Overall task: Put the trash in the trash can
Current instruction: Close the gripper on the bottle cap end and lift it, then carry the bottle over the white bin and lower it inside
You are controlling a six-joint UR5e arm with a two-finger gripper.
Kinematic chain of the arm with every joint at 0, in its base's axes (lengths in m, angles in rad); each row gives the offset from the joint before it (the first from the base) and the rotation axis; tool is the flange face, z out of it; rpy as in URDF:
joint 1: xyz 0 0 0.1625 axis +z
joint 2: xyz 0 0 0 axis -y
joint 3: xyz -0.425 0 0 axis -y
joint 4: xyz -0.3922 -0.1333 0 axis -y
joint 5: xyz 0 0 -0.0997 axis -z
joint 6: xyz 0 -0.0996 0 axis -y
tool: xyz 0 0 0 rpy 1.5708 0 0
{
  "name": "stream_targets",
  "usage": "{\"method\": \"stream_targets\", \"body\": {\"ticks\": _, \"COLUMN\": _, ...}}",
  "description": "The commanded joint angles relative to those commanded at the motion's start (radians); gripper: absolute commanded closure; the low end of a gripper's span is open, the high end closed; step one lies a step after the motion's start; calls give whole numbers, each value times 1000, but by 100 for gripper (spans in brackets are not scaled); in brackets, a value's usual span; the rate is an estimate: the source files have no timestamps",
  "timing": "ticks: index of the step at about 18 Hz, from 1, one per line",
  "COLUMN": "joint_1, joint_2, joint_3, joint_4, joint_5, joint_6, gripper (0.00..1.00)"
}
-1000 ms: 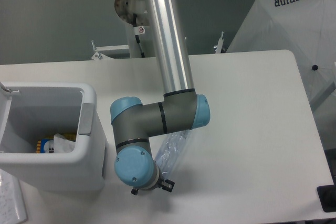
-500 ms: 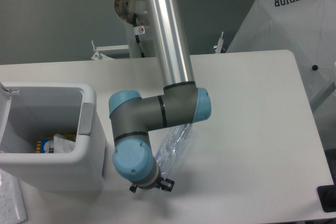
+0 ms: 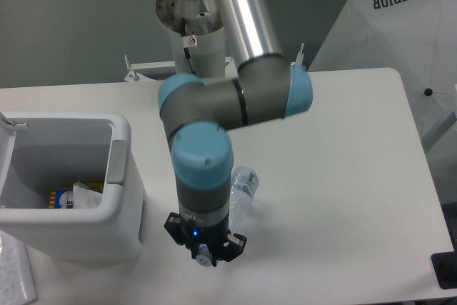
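Near the table's [image 3: 343, 176] front edge, the gripper [image 3: 205, 248] hangs right by a clear, crinkled plastic bottle [image 3: 241, 189]; its grip cannot be told. Left, the boxy white trash can [image 3: 121, 176] holds a wrinkly clear bag [image 3: 87, 196] and a yellow-and-blue packet [image 3: 60, 197].

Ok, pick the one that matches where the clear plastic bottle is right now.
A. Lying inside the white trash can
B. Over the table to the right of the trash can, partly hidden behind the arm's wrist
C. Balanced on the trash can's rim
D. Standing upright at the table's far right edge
B: the clear plastic bottle shows beside the arm's wrist, over the table and right of the white trash can, not inside it.
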Motion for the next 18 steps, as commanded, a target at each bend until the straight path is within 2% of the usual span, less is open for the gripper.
{"method": "stream_targets", "body": {"ticks": 4, "joint_1": 17, "joint_2": 40, "joint_3": 55, "joint_4": 5, "joint_5": -94, "joint_6": -106, "gripper": 94}}
{"method": "stream_targets", "body": {"ticks": 7, "joint_1": 25, "joint_2": 65, "joint_3": 89, "joint_4": 47, "joint_5": -135, "joint_6": -173, "gripper": 94}}
{"method": "stream_targets", "body": {"ticks": 11, "joint_1": 37, "joint_2": 89, "joint_3": 124, "joint_4": 60, "joint_5": -190, "joint_6": -224, "gripper": 94}}
{"method": "stream_targets", "body": {"ticks": 13, "joint_1": 43, "joint_2": 98, "joint_3": 140, "joint_4": 61, "joint_5": -227, "joint_6": -262, "gripper": 94}}
{"method": "stream_targets", "body": {"ticks": 18, "joint_1": 45, "joint_2": 141, "joint_3": 144, "joint_4": 110, "joint_5": -351, "joint_6": -318, "gripper": 93}}
